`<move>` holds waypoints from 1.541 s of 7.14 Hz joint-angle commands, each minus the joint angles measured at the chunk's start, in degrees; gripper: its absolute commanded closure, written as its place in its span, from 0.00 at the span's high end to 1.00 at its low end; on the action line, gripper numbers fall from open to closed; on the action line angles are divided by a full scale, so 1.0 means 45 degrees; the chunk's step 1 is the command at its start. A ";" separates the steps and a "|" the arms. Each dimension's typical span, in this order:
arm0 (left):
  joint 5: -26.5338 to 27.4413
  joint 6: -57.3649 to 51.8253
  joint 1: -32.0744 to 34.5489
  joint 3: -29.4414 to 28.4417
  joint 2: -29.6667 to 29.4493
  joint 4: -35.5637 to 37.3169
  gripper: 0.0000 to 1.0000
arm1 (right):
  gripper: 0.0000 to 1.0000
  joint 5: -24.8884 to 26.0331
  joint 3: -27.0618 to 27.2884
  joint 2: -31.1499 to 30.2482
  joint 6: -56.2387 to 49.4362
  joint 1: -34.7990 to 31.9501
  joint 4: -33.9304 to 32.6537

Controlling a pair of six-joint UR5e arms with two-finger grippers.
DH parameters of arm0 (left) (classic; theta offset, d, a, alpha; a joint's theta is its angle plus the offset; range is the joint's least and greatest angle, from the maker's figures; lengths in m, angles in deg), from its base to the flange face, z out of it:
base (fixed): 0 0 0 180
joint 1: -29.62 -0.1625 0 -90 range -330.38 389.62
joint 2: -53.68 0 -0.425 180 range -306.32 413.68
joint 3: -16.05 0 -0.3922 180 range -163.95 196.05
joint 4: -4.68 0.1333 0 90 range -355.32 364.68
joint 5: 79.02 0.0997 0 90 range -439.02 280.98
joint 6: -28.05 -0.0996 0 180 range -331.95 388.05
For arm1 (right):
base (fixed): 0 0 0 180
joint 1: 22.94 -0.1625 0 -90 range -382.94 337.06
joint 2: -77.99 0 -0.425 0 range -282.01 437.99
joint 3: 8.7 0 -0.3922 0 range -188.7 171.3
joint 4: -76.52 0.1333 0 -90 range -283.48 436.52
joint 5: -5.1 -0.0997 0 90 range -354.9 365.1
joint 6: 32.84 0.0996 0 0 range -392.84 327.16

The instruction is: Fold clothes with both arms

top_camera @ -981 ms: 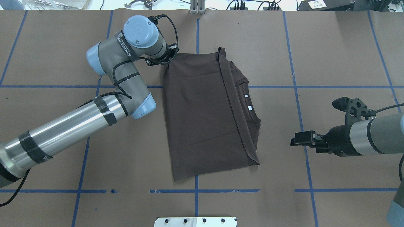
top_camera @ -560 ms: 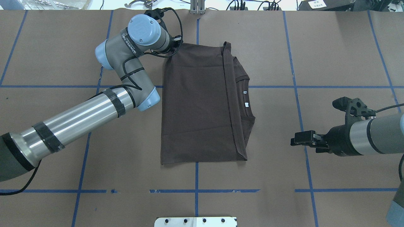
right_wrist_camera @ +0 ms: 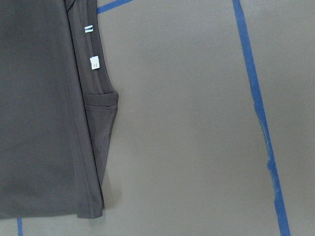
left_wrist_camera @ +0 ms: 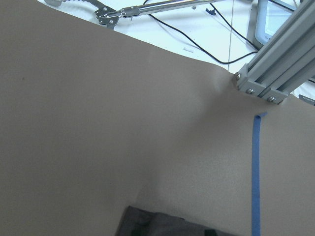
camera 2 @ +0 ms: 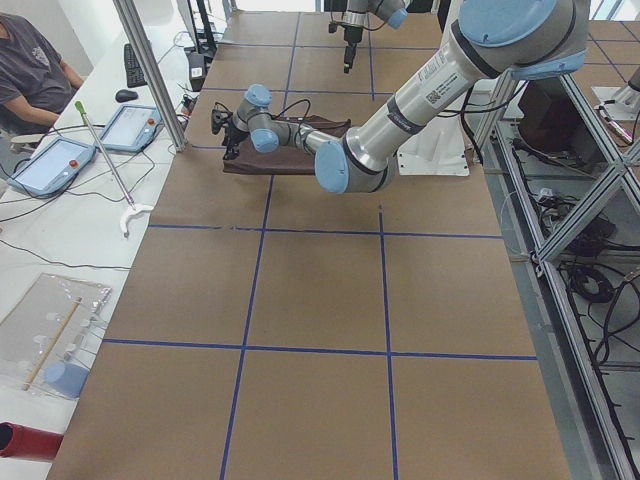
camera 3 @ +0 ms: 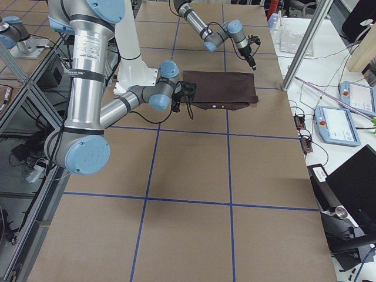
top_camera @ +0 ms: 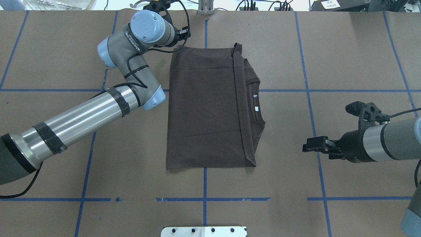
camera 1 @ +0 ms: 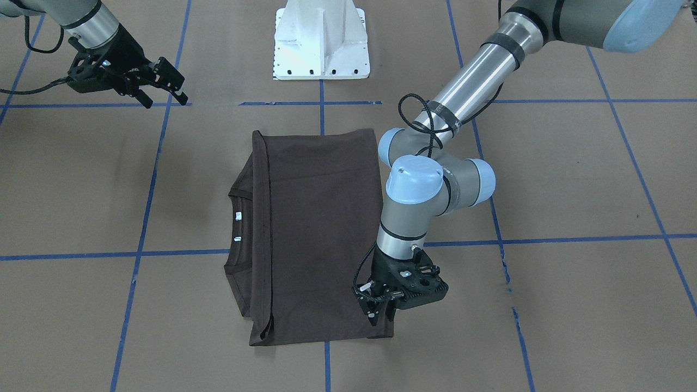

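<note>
The dark brown-grey T-shirt (top_camera: 204, 108) lies folded in a long rectangle in the middle of the table. Its collar and white neck tag (top_camera: 257, 108) show along its right side. It also shows in the front-facing view (camera 1: 316, 228) and the right wrist view (right_wrist_camera: 39, 98). My left gripper (camera 1: 379, 316) points down at the shirt's far left corner and is opening above the fabric there. A strip of dark cloth (left_wrist_camera: 152, 225) shows at the bottom of the left wrist view. My right gripper (top_camera: 307, 146) hovers open and empty to the right of the shirt, apart from it.
The white pedestal base (camera 1: 321, 43) stands at the table's near edge. Blue tape lines cross the brown table cover (top_camera: 345, 49). An aluminium post (left_wrist_camera: 275, 73), cables and tablets (camera 2: 130, 125) lie past the far edge, where an operator (camera 2: 30, 60) sits.
My left gripper has pulled the shirt's far left corner away from the robot. The shirt slid that way and turned square to the tape lines. The right arm has not moved.
</note>
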 commanded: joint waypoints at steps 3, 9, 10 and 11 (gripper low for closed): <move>-0.3811 -0.0254 0.0630 0.5779 0.2452 0.3338 1.00 | 1.00 0.0179 -0.1387 0.1229 -0.0195 0.0166 -0.0723; -0.4341 -0.0313 0.0494 1.0429 0.4065 0.6197 1.00 | 1.00 0.1605 -0.4179 0.8203 -0.1524 0.1687 -0.8697; -0.4360 -0.0313 0.0474 1.0546 0.4123 0.6198 1.00 | 1.00 0.1606 -0.4221 0.8204 -0.1524 0.1961 -0.8716; -0.4361 -0.0313 0.0474 1.0605 0.4259 0.6198 1.00 | 1.00 0.1625 -0.4376 0.8204 -0.1524 0.2196 -0.8716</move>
